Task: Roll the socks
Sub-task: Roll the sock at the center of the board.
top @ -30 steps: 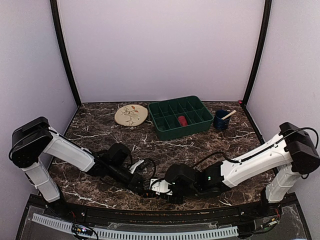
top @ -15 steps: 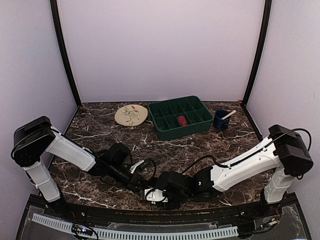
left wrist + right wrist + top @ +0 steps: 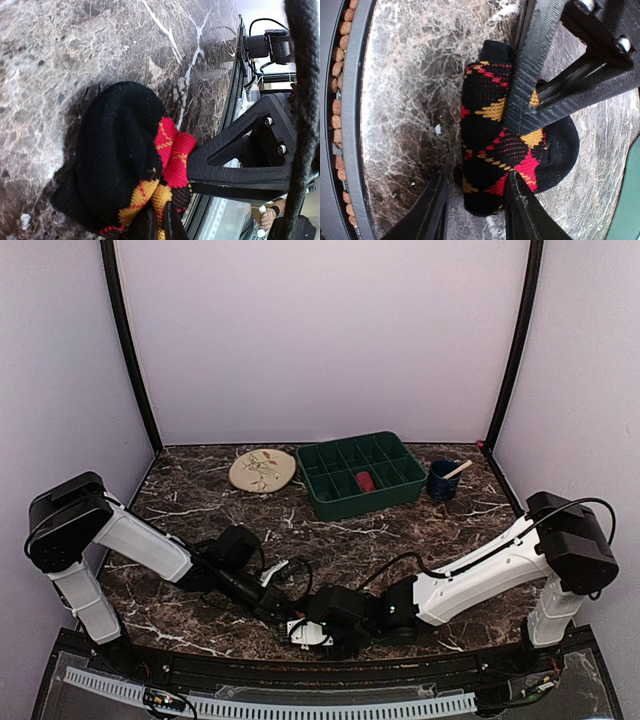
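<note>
Moved: the right arm has come down at the near edge of the worktop (image 3: 330, 540), bringing its fingers in on the sock. The left arm has kept its place.
Left fingers (image 3: 149, 226): pressed together, pinching the yellow-and-red argyle edge of the black sock (image 3: 120, 160).
Right fingers (image 3: 520, 210): spread, one on each side of the sock's nearer end. One lies close against the fabric, but firm contact cannot be told.
Sock: bunched into a stubby roll that lies on the worktop just beside its near edge, between the two wrists.
Long axis: in the right wrist view the roll runs straight away from the right fingers, in line with their reach, so they straddle its width. A left finger crosses it from the side.
Magenta sock: whether it is inside the roll or somewhere else cannot be told.
Nearer arm: both are at the roll. The left holds it, and the right looks placed to close across it next.
Further out: green tray (image 3: 350, 506), floral plate (image 3: 240, 476) and blue cup (image 3: 440, 484), all well apart at the far side.
</note>
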Tool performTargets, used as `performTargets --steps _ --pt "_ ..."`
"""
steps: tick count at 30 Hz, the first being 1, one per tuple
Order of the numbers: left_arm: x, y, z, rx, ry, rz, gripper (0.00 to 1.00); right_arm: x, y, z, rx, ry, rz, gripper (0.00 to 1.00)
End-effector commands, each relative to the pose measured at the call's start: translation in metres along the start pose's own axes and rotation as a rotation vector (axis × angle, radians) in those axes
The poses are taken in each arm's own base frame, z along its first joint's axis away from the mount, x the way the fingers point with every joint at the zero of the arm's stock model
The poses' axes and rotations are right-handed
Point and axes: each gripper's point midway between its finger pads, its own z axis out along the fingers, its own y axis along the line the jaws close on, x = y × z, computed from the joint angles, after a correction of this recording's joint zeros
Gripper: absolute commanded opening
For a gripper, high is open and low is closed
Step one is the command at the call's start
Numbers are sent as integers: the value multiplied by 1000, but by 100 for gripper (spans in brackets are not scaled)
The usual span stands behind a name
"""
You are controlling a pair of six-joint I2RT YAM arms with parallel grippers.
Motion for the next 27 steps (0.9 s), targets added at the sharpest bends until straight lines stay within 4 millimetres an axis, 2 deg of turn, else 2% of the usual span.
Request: performTargets --steps 1,4,9,12,13,19,27 --pt "62 46 4 -150 171 -162 0 5 -8 8 19 28 -11 35" --pt "62 46 4 -146 174 -165 0 8 -10 12 7 42 -11 32" --pt "62 45 3 -147 169 -165 0 17 -3 17 -68 72 7 7" --pt "60 45 2 -160 160 -169 3 22 0 17 -120 87 40 0" --pt "58 46 0 -167 153 -168 9 22 0 17 -138 88 56 0" --pt "47 47 -10 -222 94 -168 28 29 2 20 -252 108 166 0" --pt "27 50 -36 -309 -50 -155 38 21 -8 12 -387 67 327 0"
